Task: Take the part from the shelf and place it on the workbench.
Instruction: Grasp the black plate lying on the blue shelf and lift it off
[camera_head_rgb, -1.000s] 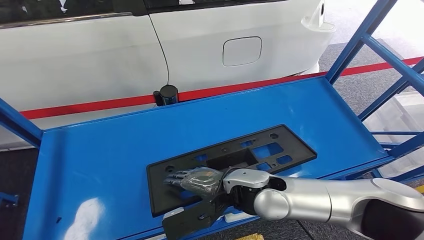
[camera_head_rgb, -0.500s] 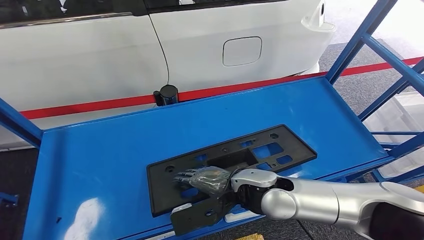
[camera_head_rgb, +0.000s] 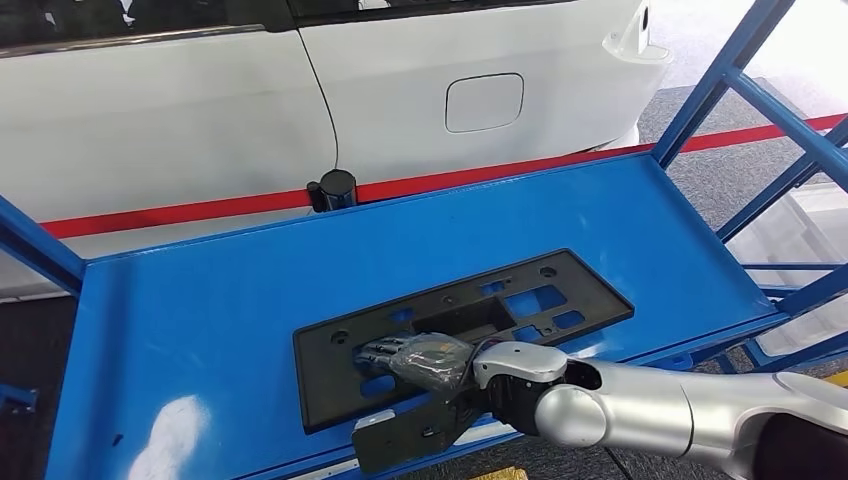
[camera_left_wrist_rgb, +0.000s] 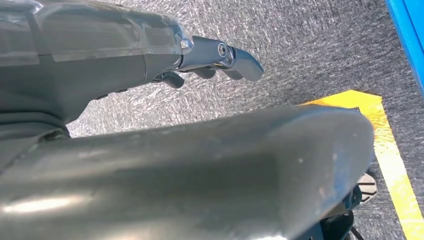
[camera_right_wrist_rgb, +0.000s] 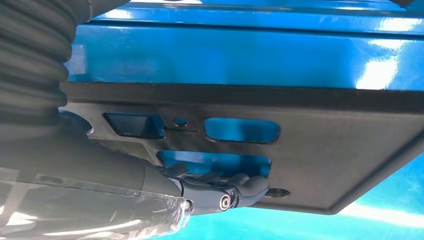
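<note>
My right hand lies flat on the near-left portion of the part, a flat black plate with rectangular cut-outs, and its dark fingers reach across the plate's surface beside one of those openings, with the thumb below the shelf's front edge; I cannot tell whether the fingers actually grip the plate or only rest on it. The part lies flat on the blue shelf, close to the front edge, its long side running out to the right and slightly away from me. Compared with a second ago, the hand and forearm have slid to the right along the near edge of the plate, while the plate itself sits where it was and the view has not shifted. The silver forearm comes in low from the right, nearly level with the shelf, palm down. My left hand hangs over grey carpeted floor with a yellow line, holding nothing, its dark fingers loosely curled. Beyond the shelf stands a white car behind a red floor stripe.
</note>
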